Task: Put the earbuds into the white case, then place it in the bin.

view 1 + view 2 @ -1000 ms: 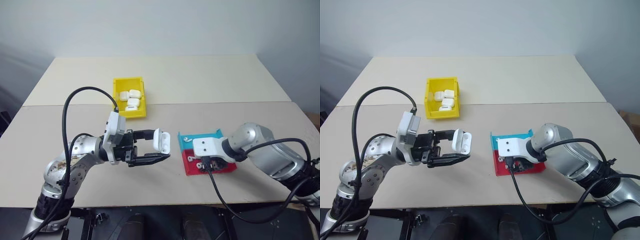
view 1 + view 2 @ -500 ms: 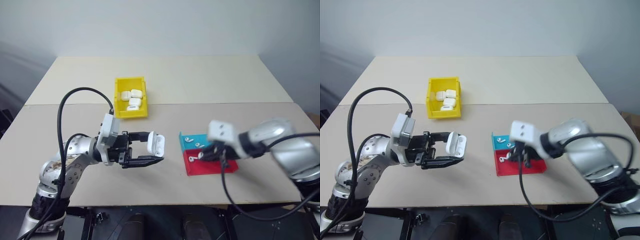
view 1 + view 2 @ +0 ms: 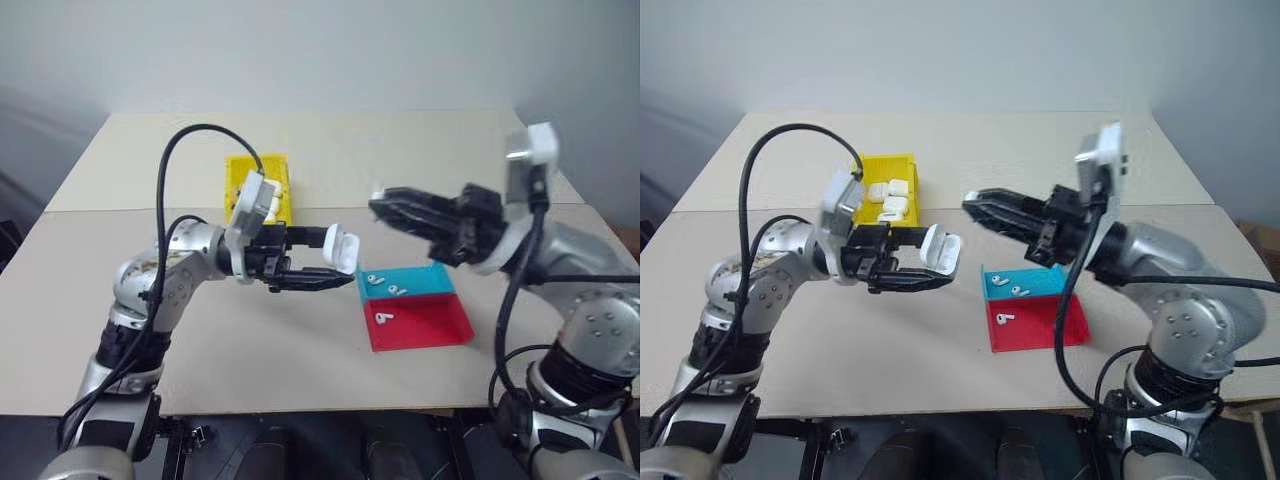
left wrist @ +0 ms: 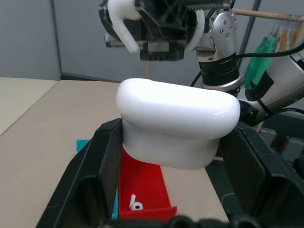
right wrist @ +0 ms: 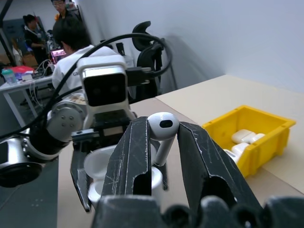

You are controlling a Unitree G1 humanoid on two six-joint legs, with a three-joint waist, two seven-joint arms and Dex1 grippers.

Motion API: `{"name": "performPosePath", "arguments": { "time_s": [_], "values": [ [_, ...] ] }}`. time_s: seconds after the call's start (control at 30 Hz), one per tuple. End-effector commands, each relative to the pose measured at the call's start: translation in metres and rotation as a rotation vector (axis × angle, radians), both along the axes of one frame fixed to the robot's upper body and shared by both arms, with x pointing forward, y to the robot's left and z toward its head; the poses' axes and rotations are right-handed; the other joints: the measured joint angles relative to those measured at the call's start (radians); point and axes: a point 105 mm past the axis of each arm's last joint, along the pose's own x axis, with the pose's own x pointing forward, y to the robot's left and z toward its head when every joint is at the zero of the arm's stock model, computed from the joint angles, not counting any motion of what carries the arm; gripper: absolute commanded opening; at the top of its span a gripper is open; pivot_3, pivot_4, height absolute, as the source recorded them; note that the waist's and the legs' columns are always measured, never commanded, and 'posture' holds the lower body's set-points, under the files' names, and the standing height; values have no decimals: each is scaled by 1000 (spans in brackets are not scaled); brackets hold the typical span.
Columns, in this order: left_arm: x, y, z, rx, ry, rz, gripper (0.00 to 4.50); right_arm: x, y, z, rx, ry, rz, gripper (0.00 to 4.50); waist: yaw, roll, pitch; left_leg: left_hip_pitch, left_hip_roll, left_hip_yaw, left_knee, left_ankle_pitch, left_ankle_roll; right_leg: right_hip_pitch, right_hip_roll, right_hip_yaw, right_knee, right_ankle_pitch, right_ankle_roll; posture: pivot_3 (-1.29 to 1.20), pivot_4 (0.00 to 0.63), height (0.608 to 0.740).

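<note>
My left gripper point(image 3: 334, 259) is shut on the white case point(image 3: 343, 247), held above the table with its lid open. My right gripper point(image 3: 380, 204) points across at it from a short gap, shut on one earbud point(image 5: 163, 125) by its head. The case's rounded shell point(image 4: 176, 119) fills the space between the left fingers. Three more earbuds lie on the tray: two point(image 3: 372, 280) point(image 3: 396, 291) on the cyan half, one point(image 3: 385, 318) on the red half. The yellow bin point(image 3: 890, 160) stands behind the left wrist, partly hidden, with several white cases point(image 3: 894, 207) inside.
The flat cyan-and-red tray point(image 3: 430, 322) lies on the table below my right arm. Black cables loop above the left arm and hang below the right gripper. A table seam runs across behind the tray. People sit at desks point(image 5: 71, 45) in the room behind.
My right gripper has lifted off the tray with an earbud and swung round to point at the case. The left gripper has carried the case a little up and towards it.
</note>
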Motion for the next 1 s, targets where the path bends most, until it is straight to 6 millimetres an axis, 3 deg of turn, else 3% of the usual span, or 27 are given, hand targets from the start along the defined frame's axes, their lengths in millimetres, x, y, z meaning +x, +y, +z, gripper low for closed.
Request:
{"name": "performPosePath", "arguments": {
  "time_s": [0.03,0.63,0.67,0.73,1.0],
  "values": [
    [-1,1,7,-5,-24,-20,2843,-7,8,0,4,-33,12,662,-3,0,0,0,0,0,0,0,0,0,0,0,0,0,0,0,150,740],
    [-2,4,12,-20,-54,-4,2843,-4,14,-24,-76,-20,5,662,-15,0,0,0,0,0,0,0,0,0,0,0,0,0,0,0,150,740],
    [-2,4,12,-23,-56,-1,2843,-3,14,-24,-79,-24,0,1222,-15,0,0,0,0,0,0,0,0,0,0,0,0,0,0,0,150,740],
    [-1,5,12,-23,-56,4,2843,-4,14,-25,-81,-36,-1,1583,-15,0,0,0,0,0,0,0,0,0,0,0,0,0,0,0,150,740],
    [1,4,14,-26,-60,13,2843,-5,13,-25,-88,-68,-5,4270,-15,0,0,0,0,0,0,0,0,0,0,0,0,0,0,0,150,740]
  ]
}}
